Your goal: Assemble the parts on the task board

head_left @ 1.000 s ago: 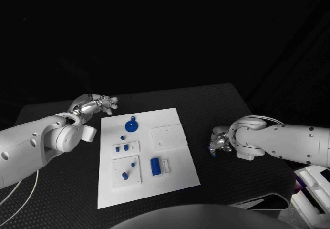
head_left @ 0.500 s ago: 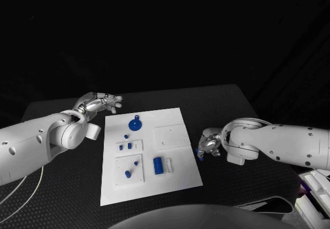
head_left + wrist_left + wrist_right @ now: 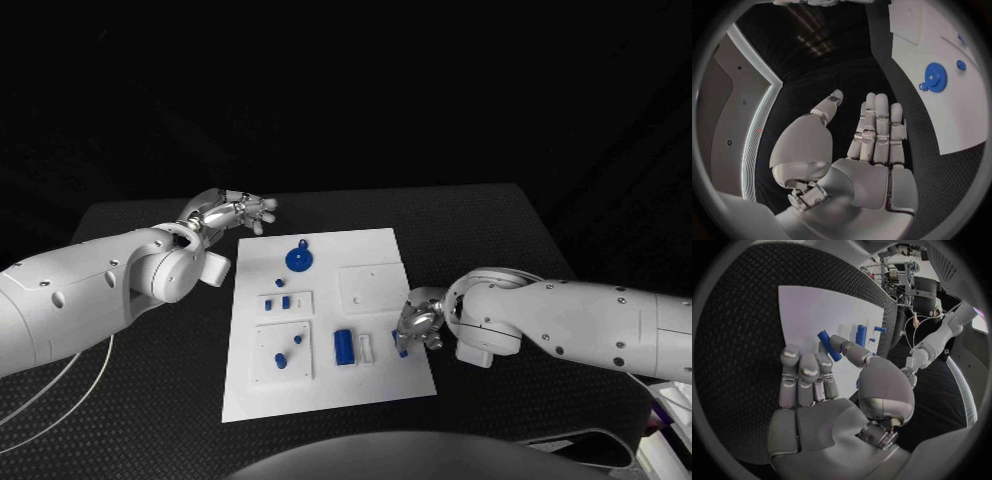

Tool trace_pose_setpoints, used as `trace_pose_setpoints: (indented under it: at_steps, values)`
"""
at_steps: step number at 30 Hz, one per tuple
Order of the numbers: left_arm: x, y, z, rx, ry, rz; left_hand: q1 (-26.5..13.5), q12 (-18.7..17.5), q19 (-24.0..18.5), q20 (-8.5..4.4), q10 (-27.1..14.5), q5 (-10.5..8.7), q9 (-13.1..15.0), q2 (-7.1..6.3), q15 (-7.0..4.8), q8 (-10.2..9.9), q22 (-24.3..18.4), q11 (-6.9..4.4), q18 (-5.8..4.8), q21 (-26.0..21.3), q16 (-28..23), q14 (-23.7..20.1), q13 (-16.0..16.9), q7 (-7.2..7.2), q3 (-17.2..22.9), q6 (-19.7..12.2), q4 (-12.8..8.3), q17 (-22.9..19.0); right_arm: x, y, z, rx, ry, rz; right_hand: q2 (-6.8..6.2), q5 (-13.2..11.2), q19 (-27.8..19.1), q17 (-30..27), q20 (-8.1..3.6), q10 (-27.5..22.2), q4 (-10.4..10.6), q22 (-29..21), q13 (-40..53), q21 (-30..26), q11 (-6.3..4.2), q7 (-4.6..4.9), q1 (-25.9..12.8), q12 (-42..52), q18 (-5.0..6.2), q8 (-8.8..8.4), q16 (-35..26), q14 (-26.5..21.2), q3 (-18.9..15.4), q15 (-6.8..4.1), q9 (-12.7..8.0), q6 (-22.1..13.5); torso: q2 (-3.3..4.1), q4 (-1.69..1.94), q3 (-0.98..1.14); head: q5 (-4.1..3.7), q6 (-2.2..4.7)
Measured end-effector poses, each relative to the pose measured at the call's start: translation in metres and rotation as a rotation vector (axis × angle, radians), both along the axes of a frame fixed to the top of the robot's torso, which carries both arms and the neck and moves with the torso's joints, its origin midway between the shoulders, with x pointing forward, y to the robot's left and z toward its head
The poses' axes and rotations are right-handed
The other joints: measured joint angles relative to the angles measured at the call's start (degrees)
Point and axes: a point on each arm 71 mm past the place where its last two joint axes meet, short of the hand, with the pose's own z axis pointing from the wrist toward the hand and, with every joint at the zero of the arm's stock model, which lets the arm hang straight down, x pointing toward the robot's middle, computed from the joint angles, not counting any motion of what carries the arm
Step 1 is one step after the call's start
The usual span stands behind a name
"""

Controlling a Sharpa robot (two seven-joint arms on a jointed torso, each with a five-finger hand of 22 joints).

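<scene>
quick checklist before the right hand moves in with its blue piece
1. Right hand holds the blue peg between thumb and finger: ok.
2. Peg over the task board: ok, at its right edge.
3. Left hand off the board, holding nothing: ok.
4. Blue gear lying apart from the right hand: ok.
5. Which hole takes the peg: cannot tell.
6. Peg upright: not ok, tilted.

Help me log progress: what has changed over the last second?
The right hand, pinching a small blue part, has moved in from the black table over the task board edge. The camera shifted too. The left hand stays open beyond the board; the blue gear is unmoved.
</scene>
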Motion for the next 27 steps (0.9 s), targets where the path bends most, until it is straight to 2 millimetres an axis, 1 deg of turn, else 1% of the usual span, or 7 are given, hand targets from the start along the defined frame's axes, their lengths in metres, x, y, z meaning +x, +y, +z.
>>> trace_pose_setpoints:
  at_steps: [1, 4, 12, 16, 20, 25, 27]
  values:
    - [0.0, 0.0, 0.0, 0.0, 0.0, -0.001, 0.0, 0.0, 0.0, 0.0, 0.0, 0.0, 0.0, 0.0, 0.0, 0.0, 0.0, 0.0, 0.0, 0.0, 0.0, 0.0, 0.0, 0.0, 0.0, 0.0, 0.0, 0.0, -0.002, 0.003, -0.004, 0.003, 0.011, 0.002, 0.35, 0.8, 0.0, 0.0, 0.0, 0.0, -0.3, 0.0, 0.0, 0.0, 0.0, 0.0, -0.3, -0.2, 0.0, 0.0, 0.0, 0.0, -0.7, 0.0, 0.0, 0.0, 0.01, 0.0, 0.01, 0.16, 0.03]
    - [0.0, 0.0, 0.0, 0.0, 0.001, -0.001, 0.0, 0.0, 0.0, 0.0, 0.0, 0.0, 0.0, 0.0, 0.0, 0.0, 0.0, 0.0, 0.0, 0.0, 0.0, 0.0, 0.0, 0.0, 0.0, 0.0, 0.0, 0.0, -0.004, 0.007, -0.009, 0.007, 0.024, 0.004, 0.58, 1.5, 0.0, 0.0, 0.0, 0.0, -0.7, 0.0, 0.0, 0.0, 0.0, 0.0, -0.6, -0.2, 0.0, 0.02, 0.0, 0.0, -1.2, 0.0, 0.0, 0.0, 0.02, 0.03, 0.01, 0.73, 0.08]
    - [-0.001, 0.0, 0.0, 0.0, 0.003, -0.001, 0.0, 0.0, 0.0, 0.0, 0.0, 0.0, 0.0, 0.0, 0.0, 0.0, 0.0, 0.0, 0.0, 0.0, 0.0, 0.0, 0.0, 0.0, 0.0, 0.0, 0.0, 0.0, -0.003, 0.018, -0.011, 0.028, 0.03, 0.013, 0.62, 1.5, 0.0, 0.0, 0.01, 0.0, -0.8, 0.0, 0.0, 0.0, 0.0, 0.08, -0.6, -0.2, 0.0, 0.02, 0.0, 0.0, -1.6, 0.05, 0.0, 0.1, 0.09, 0.1, -0.01, 1.96, -0.22]
    - [-0.001, -0.001, 0.0, 0.0, 0.004, -0.003, 0.0, 0.0, 0.0, 0.0, 0.0, 0.0, 0.0, 0.0, 0.0, 0.0, 0.0, 0.0, 0.0, 0.0, 0.0, 0.0, 0.0, 0.0, 0.0, 0.0, 0.0, 0.0, -0.002, 0.024, -0.012, 0.039, 0.029, 0.014, 0.62, 1.5, 0.0, 0.0, 0.01, 0.0, -0.7, 0.0, 0.0, 0.0, 0.0, 0.1, -0.7, -0.2, 0.0, 0.34, 0.0, -0.1, -2.1, -0.12, 0.0, 0.1, 0.09, 0.07, 0.0, 2.28, -0.3]
    - [-0.001, 0.0, 0.0, 0.0, 0.005, -0.003, 0.0, 0.0, 0.0, 0.0, 0.0, 0.0, 0.0, 0.0, 0.0, 0.0, 0.0, 0.0, 0.0, 0.0, 0.0, 0.0, 0.0, 0.0, 0.0, 0.0, 0.0, 0.0, -0.002, 0.027, -0.012, 0.052, 0.023, 0.007, 0.84, 0.9, 0.0, 0.0, 0.02, 0.0, -0.5, 0.0, 0.0, 0.0, 0.0, 0.11, -0.9, -0.2, 0.0, 0.35, 0.0, 0.0, -2.3, -0.27, 0.0, 0.1, 0.09, 0.01, 0.04, 2.46, -0.36]
    - [-0.001, 0.0, 0.0, 0.001, 0.006, -0.001, 0.0, 0.0, 0.0, 0.0, 0.0, 0.0, 0.0, 0.0, 0.0, 0.0, 0.0, 0.0, 0.0, 0.0, 0.0, 0.0, 0.0, 0.0, 0.0, 0.0, 0.0, 0.0, -0.002, 0.028, -0.012, 0.065, 0.015, -0.007, 0.28, 0.0, 0.0, -0.1, 0.02, 0.0, 0.1, 0.0, 0.0, 0.0, -0.01, 0.14, -1.5, -0.4, 0.0, 0.35, 0.0, 0.0, -2.9, -0.27, 0.0, 0.1, 0.09, 0.0, 0.05, 2.75, -0.4]
    - [-0.001, 0.0, 0.0, 0.002, 0.007, -0.001, 0.0, 0.0, 0.0, 0.0, 0.0, 0.0, 0.0, 0.0, 0.0, 0.0, 0.0, 0.0, 0.0, 0.0, 0.0, 0.0, 0.0, 0.0, 0.0, 0.0, 0.0, 0.0, -0.002, 0.029, -0.012, 0.069, 0.015, -0.009, 0.33, 0.0, 0.0, -0.1, 0.02, 0.0, 0.1, 0.0, 0.0, 0.0, -0.01, 0.14, -1.6, -0.4, 0.0, 0.35, 0.0, 0.0, -3.2, -0.27, 0.0, 0.1, 0.1, 0.0, 0.04, 2.83, -0.43]
